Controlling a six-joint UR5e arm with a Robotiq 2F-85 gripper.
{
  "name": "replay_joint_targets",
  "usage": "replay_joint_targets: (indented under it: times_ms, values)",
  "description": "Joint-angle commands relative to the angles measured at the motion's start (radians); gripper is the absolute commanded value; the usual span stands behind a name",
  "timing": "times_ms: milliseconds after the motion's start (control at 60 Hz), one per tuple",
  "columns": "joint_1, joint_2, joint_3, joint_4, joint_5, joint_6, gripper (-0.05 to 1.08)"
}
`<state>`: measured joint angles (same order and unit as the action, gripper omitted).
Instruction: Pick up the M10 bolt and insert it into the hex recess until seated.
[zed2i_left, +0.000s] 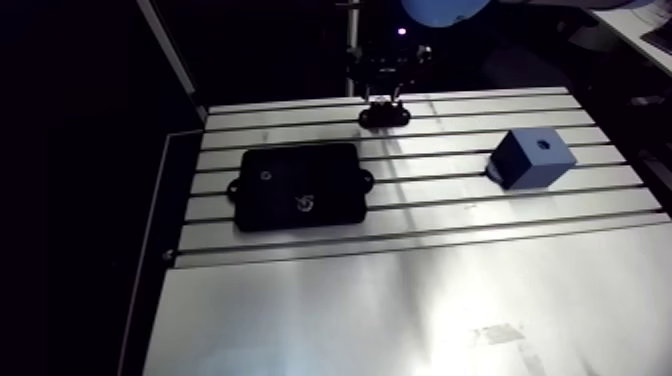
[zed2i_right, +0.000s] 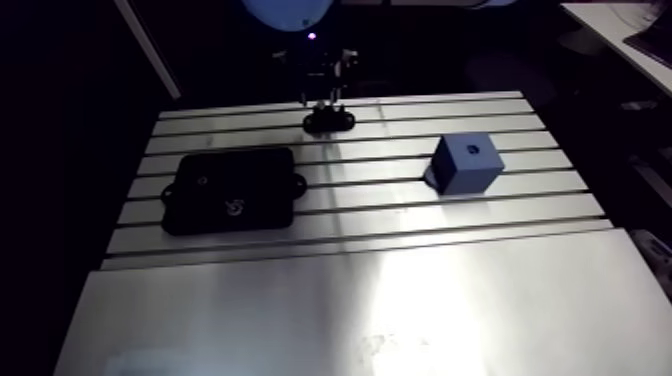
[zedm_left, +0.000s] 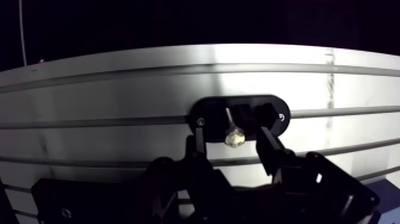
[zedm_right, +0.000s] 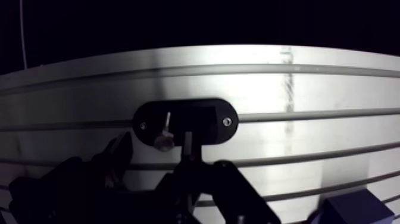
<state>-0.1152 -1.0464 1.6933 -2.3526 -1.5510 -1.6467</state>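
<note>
The M10 bolt (zedm_left: 233, 137) lies in a small black oval holder (zedm_left: 271, 110) at the far side of the table, its shiny head toward the wrist camera and its shank pointing away. My gripper (zedm_left: 231, 136) is low over the holder and open. One finger (zedm_left: 197, 143) stands on each side of the bolt head, with a gap on both sides. In the arm view the gripper (zed2i_left: 384, 96) hangs just above the holder (zed2i_left: 384, 117). The blue block (zed2i_left: 533, 158) with a dark recess (zed2i_left: 543, 144) in its top face sits to the right, well apart from the gripper.
A flat black plate (zed2i_left: 300, 185) with side tabs lies left of centre on the slotted table (zed2i_left: 420, 215). A smooth metal sheet (zed2i_left: 400, 310) covers the near part. The table's far edge runs just beyond the holder.
</note>
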Motion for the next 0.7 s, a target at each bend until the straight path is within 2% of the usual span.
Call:
replay_joint_targets:
  times_ms: [17,700]
  values:
    - [0.000,0.001,0.002,0.000,0.001,0.000,0.45]
    - [-0.001,0.001,0.006,0.000,0.000,0.000,0.50]
